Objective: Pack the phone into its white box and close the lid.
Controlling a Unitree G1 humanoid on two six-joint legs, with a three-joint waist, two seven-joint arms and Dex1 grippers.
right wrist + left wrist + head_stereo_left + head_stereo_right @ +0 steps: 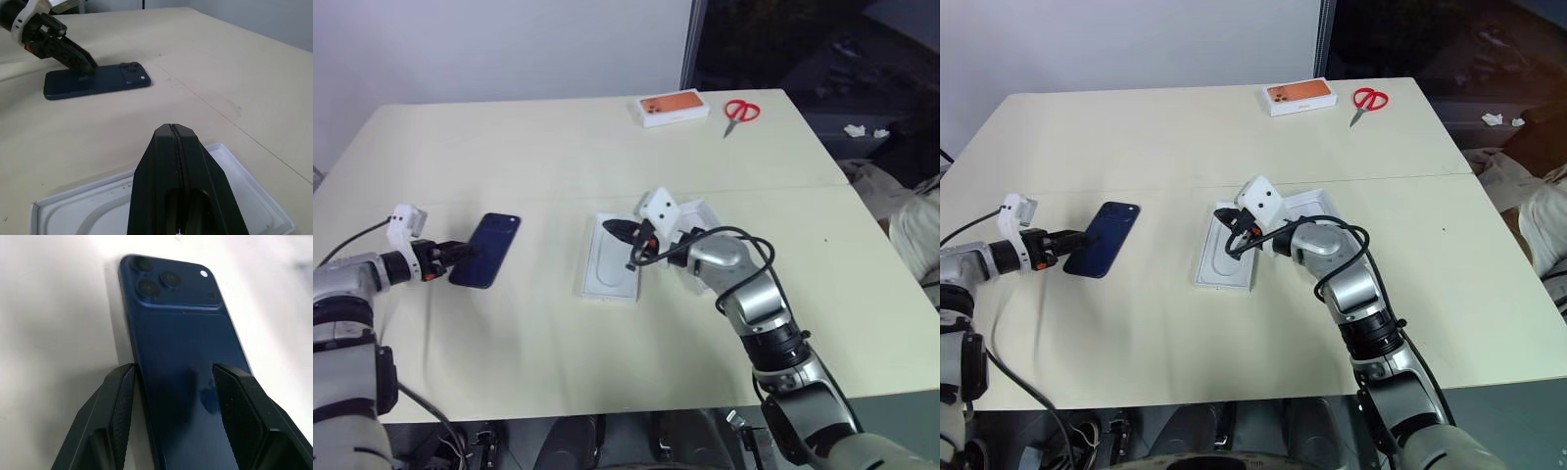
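Navy phone not yet gripped at table's left; right fingers pressed shut over white insert

Cream table (558,147) carrying all items. Nearest, toward the middle: white insert (610,259) with a rounded oval recess, lying flat. Right gripper (619,229) poised just above its far end, fingers closed tight together, nothing between them. Partly hidden behind that wrist: a white boxed piece (1312,207), touching or just beside the insert; box or lid not determinable.

Left side, about level with the insert: phone (486,250), dark navy, glossy, lying back-up on the table, camera cluster at the far end. Left gripper (460,252) at the phone's near end, one finger (120,406) on each long edge, set narrow but not yet clamped on the phone's sides. Phone well apart from the insert.

Far edge, right of centre: orange-topped box (673,108), flat. Just to its right: red-handled scissors (740,112), lying near but not touching the box.
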